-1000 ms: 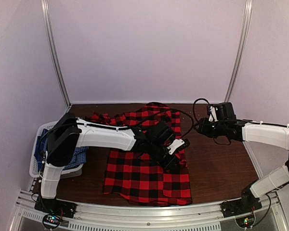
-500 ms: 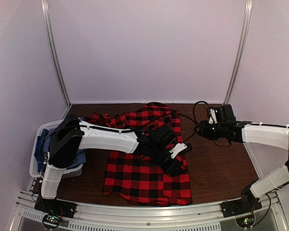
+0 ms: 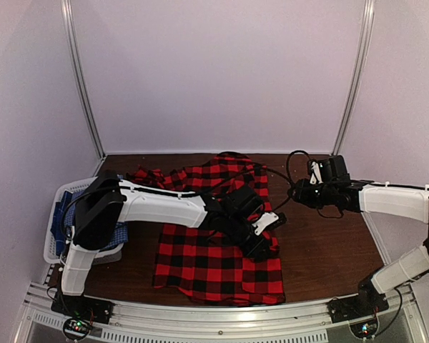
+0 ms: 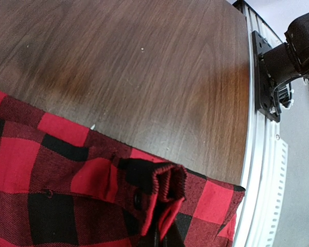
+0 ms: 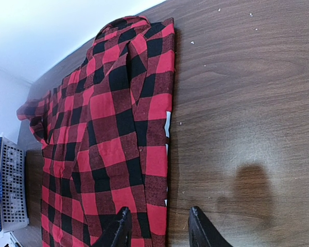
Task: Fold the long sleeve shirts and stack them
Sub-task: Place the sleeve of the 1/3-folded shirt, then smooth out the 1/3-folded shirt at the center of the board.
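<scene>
basket [image 3: 51, 246] left edge, blue check shirt [image 3: 119, 233] inside | red plaid shirt [image 3: 218, 266] flat mid-worktop, left arm lies across it | left gripper [image 3: 263, 240] pinches fold at its right edge | right gripper [image 5: 162, 229] spread, empty, beside shirt

A dark wood-grain surface [image 3: 329, 250] sits inside a booth of plain pale lilac walls [image 3: 214, 71]. Slim metal posts [image 3: 82, 78] rise at the far left and far right corners. A ribbed aluminium rail [image 3: 222, 318] edges the near side. The light is soft and even.
</scene>
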`<action>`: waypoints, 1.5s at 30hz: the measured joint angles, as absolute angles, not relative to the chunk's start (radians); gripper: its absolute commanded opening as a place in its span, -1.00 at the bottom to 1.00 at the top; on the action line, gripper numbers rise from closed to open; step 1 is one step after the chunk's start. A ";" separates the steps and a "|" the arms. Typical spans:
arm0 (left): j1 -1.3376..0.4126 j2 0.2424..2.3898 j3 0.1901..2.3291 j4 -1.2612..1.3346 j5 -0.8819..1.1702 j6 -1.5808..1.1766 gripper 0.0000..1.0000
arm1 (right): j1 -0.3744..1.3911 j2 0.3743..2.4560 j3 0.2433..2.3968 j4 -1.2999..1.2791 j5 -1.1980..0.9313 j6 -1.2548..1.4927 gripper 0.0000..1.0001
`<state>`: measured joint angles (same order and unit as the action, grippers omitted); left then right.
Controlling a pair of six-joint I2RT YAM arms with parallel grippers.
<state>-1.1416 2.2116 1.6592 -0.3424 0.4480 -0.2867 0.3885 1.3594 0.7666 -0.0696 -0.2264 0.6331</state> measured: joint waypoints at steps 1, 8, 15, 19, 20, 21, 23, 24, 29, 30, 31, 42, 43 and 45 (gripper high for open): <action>-1.142 2.212 1.664 -0.342 0.448 -0.287 -1.00 | 0.389 1.359 0.767 -0.070 -0.226 0.634 -0.21; -1.142 2.215 1.682 -0.338 0.451 -0.287 -1.00 | 0.389 1.361 0.767 -0.055 -0.230 0.635 -0.21; -1.142 2.231 1.681 -0.339 0.465 -0.286 -0.66 | 0.389 1.369 0.765 -0.054 -0.231 0.635 -0.21; -1.142 2.233 1.681 -0.339 0.479 -0.285 -0.10 | 0.389 1.377 0.765 -0.049 -0.236 0.636 -0.20; -1.143 2.233 1.681 -0.339 0.481 -0.281 0.02 | 0.389 1.378 0.765 -0.048 -0.238 0.635 -0.20; -1.143 2.233 1.681 -0.339 0.484 -0.286 0.16 | 0.389 1.380 0.765 -0.047 -0.241 0.635 -0.19; -1.143 2.233 1.681 -0.337 0.483 -0.284 0.28 | 0.389 1.382 0.765 -0.047 -0.247 0.635 -0.13; -1.143 2.233 1.681 -0.335 0.483 -0.284 0.31 | 0.389 1.383 0.765 -0.047 -0.249 0.633 -0.11; -1.131 2.217 1.652 -0.301 0.495 -0.302 0.33 | 0.389 1.395 0.765 -0.047 -0.265 0.626 0.05; -1.125 2.210 1.643 -0.294 0.499 -0.309 0.33 | 0.389 1.399 0.764 -0.047 -0.269 0.627 0.05; -1.117 2.201 1.631 -0.281 0.502 -0.318 0.33 | 0.392 1.406 0.764 -0.046 -0.274 0.622 0.06; -0.922 2.063 1.485 -0.208 0.376 -0.496 0.28 | 0.446 1.603 0.821 -0.033 -0.331 0.575 0.02; -0.902 2.054 1.465 -0.208 0.359 -0.510 0.28 | 0.450 1.624 0.836 -0.031 -0.336 0.572 0.01; -0.862 2.038 1.419 -0.210 0.325 -0.538 0.28 | 0.454 1.659 0.862 -0.027 -0.341 0.566 0.00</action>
<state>-0.8623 2.0384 1.4193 -0.2100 0.3248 -0.5381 0.4541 1.6588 0.8616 -0.0269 -0.3408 0.5663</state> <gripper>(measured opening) 0.640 0.508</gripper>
